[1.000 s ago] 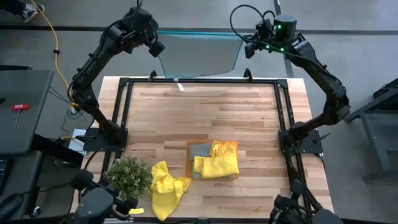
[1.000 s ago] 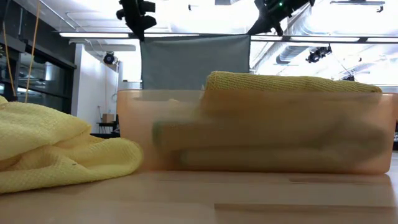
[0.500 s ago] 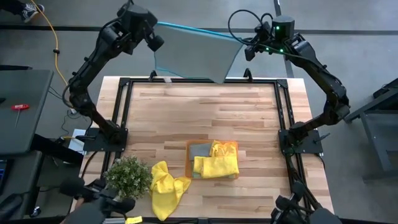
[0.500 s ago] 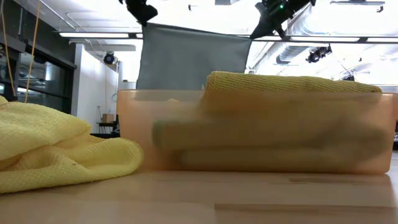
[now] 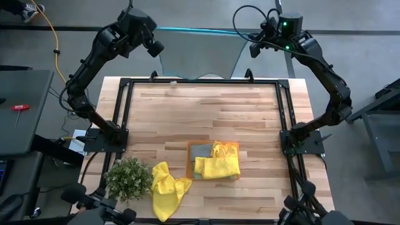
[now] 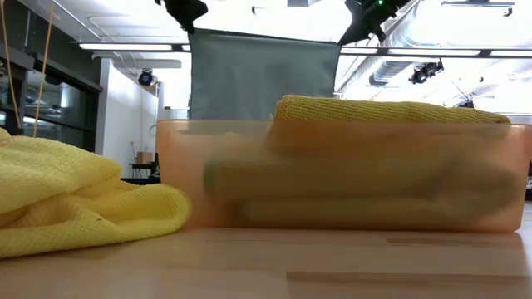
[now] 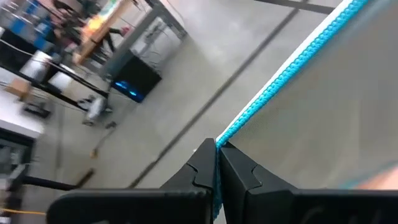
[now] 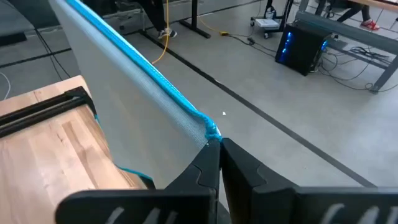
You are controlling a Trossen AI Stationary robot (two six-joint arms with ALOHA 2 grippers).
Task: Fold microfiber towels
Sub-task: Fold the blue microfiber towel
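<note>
Both arms were raised high past the far edge of the table (image 5: 206, 106), elbows bent, wrists turned toward each other. Left gripper (image 5: 156, 49) was pinched tight on one top corner of a grey towel (image 6: 264, 75); the left wrist view showed its fingers (image 7: 239, 171) clamped on the bright blue stitched hem. Right gripper (image 5: 255, 49) was clamped the same way on the other top corner, fingers (image 8: 202, 165) meeting on the hem. The towel hung flat between them as a taut rectangle, smooth grey face, teal edging, clear of the tabletop.

Table was pale wood planks inside a black metal frame. Near the front edge, left to right: a small leafy potted plant (image 5: 129, 177), a crumpled yellow towel (image 5: 167, 189) with a fuzzy waffle weave, then an orange tray (image 5: 234, 145) with translucent walls. Folded towels (image 5: 219, 164) sat in it, yellow on top, probably a grey one underneath, hard to tell through the blurred wall.
</note>
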